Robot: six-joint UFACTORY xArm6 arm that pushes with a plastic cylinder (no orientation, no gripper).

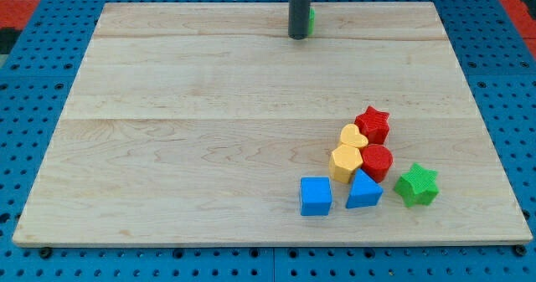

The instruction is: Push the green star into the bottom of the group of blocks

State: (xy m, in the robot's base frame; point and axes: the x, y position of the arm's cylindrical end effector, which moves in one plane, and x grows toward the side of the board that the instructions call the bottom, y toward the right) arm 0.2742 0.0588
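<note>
The green star [417, 185] lies at the view's lower right, just right of the group and apart from it. The group holds a red star [373, 124], a yellow heart [353, 138], a yellow hexagon [345, 162], a red round block [377, 161] and a blue triangle [363, 191]. A blue cube [316, 196] sits a little left of the triangle. My tip [297, 36] is at the view's top centre, far from the group, right beside a green block [310, 20] that the rod mostly hides.
The wooden board [209, 131] lies on a blue pegboard table [33, 73]. The green star sits close to the board's right and bottom edges.
</note>
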